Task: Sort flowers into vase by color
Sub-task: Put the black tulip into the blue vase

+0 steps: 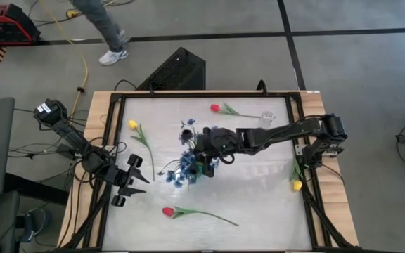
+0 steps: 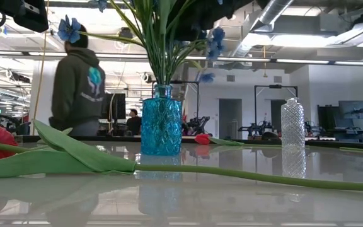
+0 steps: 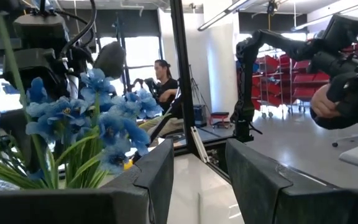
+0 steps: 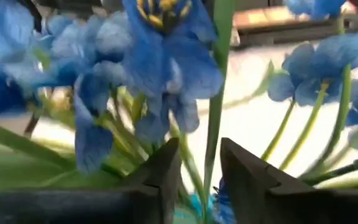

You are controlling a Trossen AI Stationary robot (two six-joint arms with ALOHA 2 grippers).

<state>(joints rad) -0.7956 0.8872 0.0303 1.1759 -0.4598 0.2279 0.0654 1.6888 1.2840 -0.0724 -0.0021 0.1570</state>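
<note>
- The right gripper (image 1: 206,149) hangs right over the blue vase (image 2: 161,124) in the middle of the worktop (image 1: 259,190). Its fingers stand a little apart with one thin green stem (image 4: 213,124) upright between them; from the wrist view I judge they are not pinching it.
- The blue flowers (image 1: 185,165) stand in that vase, blossoms spreading toward the near left.
- Left to sort: a red tulip (image 1: 168,211) on the near edge, stem running off to the right; a yellow tulip (image 1: 133,125) on the left, stem pointing nearward; another red tulip (image 1: 215,108) at the far side by the clear vase (image 1: 267,118); a yellow one (image 1: 297,185) at the right edge.
- The left gripper (image 1: 133,180) waits at the near left, fingers apart and empty. It sits nearer the near red tulip and the left yellow one than the right gripper does.
</note>
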